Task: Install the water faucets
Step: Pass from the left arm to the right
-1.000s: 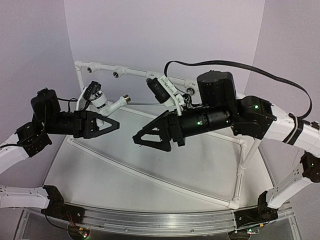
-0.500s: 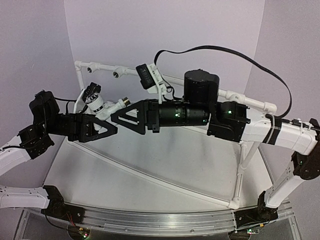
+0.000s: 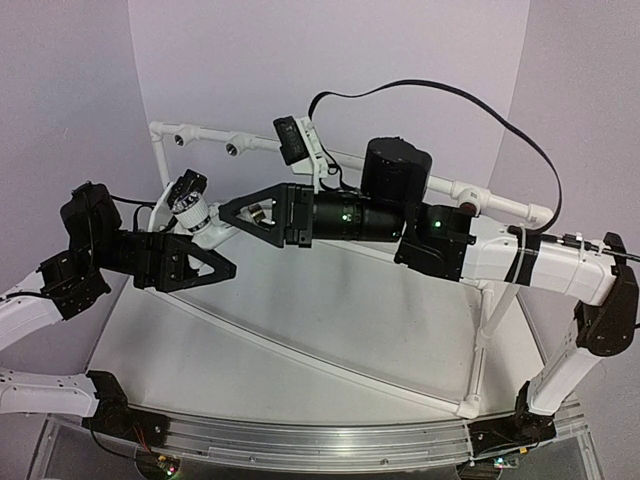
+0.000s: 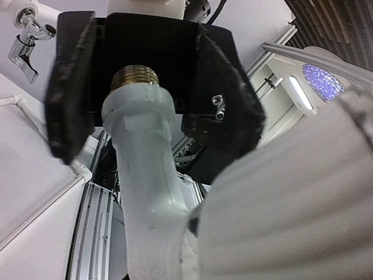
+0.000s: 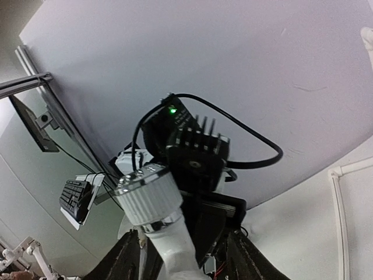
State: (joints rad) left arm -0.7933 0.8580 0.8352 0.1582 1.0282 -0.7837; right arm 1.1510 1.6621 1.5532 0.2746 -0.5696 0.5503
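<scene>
My left gripper [image 3: 215, 255] is shut on the white plastic faucet [image 3: 205, 225] and holds it in the air at the left, ribbed knob [image 3: 188, 195] up. In the left wrist view the faucet body [image 4: 145, 175] fills the front and hides my fingers; its brass threaded end [image 4: 135, 79] points away. My right gripper [image 3: 235, 212] is open, its black fingers [image 4: 70, 99] on either side of that threaded end, not touching it. The right wrist view shows the knob [image 5: 148, 198] above my open right gripper [image 5: 180, 259]. A shiny silver faucet [image 4: 26, 29] shows far off. The red-brown faucet shows at the right-hand tee of the back pipe.
The white PVC pipe frame [image 3: 200, 131] runs along the back, with tee sockets [image 3: 232, 148] facing forward, and down the right side [image 3: 485, 330]. Another white pipe lies diagonally on the table [image 3: 300, 350]. My right arm [image 3: 440, 235] stretches across the middle, over the back pipe.
My right arm has swung left and up from mid-table, and its open jaws now surround the faucet's threaded end. My left gripper has stayed nearly in place with the faucet.
</scene>
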